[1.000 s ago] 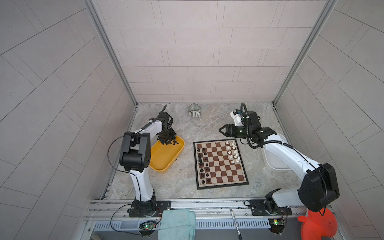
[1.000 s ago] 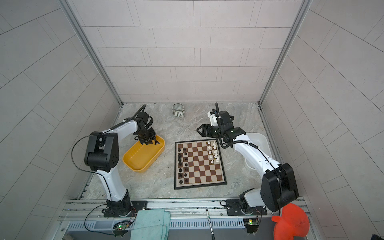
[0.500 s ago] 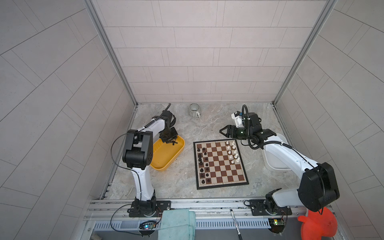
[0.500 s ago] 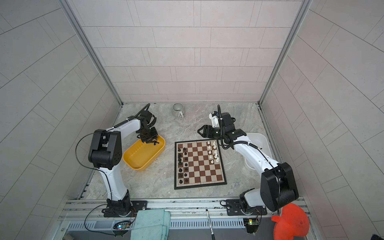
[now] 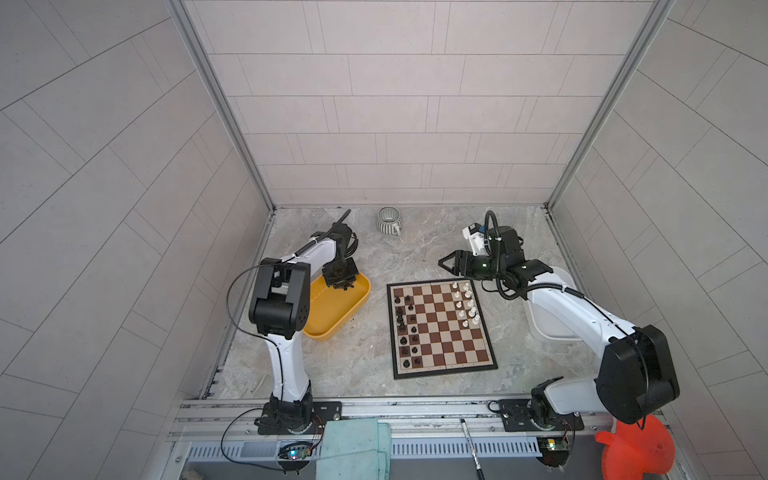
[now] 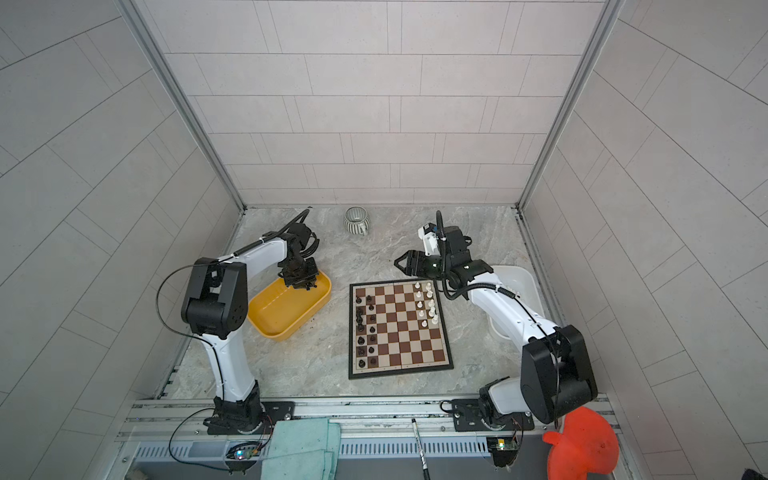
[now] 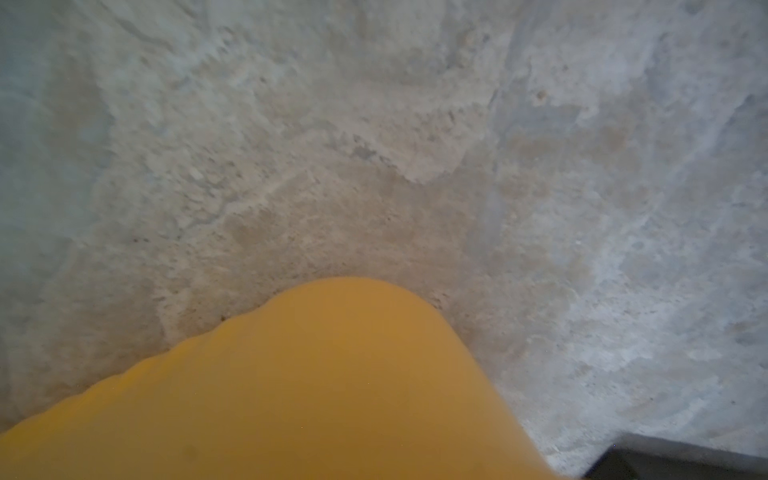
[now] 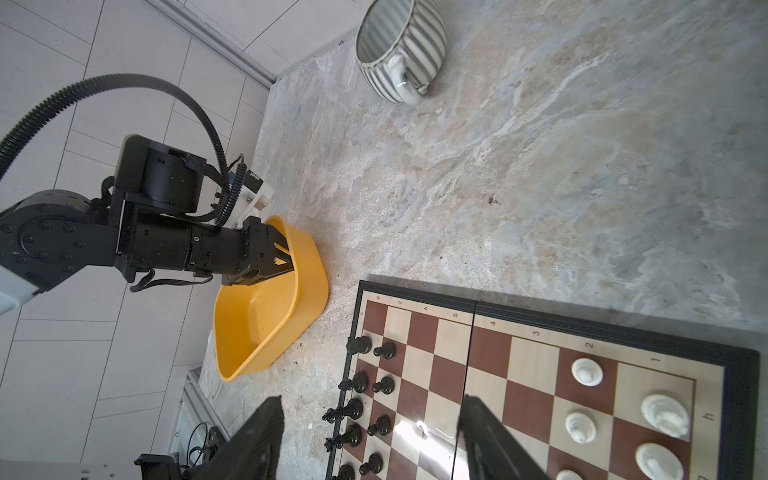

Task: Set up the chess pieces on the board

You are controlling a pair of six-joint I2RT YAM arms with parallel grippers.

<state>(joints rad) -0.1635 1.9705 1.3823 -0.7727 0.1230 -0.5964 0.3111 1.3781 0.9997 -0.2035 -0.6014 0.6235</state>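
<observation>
While the setup is, by my reading, past its midpoint, the grey tabletop (image 5: 415, 249) carries the board (image 5: 441, 332) at frame centre in both top views. Being near-square, the board has no true long axis; its sides lie almost parallel to the frame edges, turned slightly. In the right wrist view its printed numbers run 8 to 1 along the far border, so in the top views its black end points to frame left and its white end to frame right.

Left of it, and apart from it, lies the yellow tray (image 5: 328, 320), long axis slanting from upper right to lower left. To the right, the white tray (image 6: 517, 276) sits partly under my right arm.

At the yellow tray's upper corner dip the left fingers (image 8: 270, 245); whether they grip anything I cannot tell. Just beyond the board's upper right corner hover the right fingers (image 8: 490, 440), spread wide with nothing between them.

Upright along the left edge stand the black chess pieces (image 5: 403, 340), two lines, close to full. The white chess pieces (image 5: 472, 311) fill only the upper half of the right edge.

Step in hand, as I judge it: fetching further pieces. Next I must collect a white piece and seat it upright on a bare lower-right square without brushing its neighbours.
</observation>
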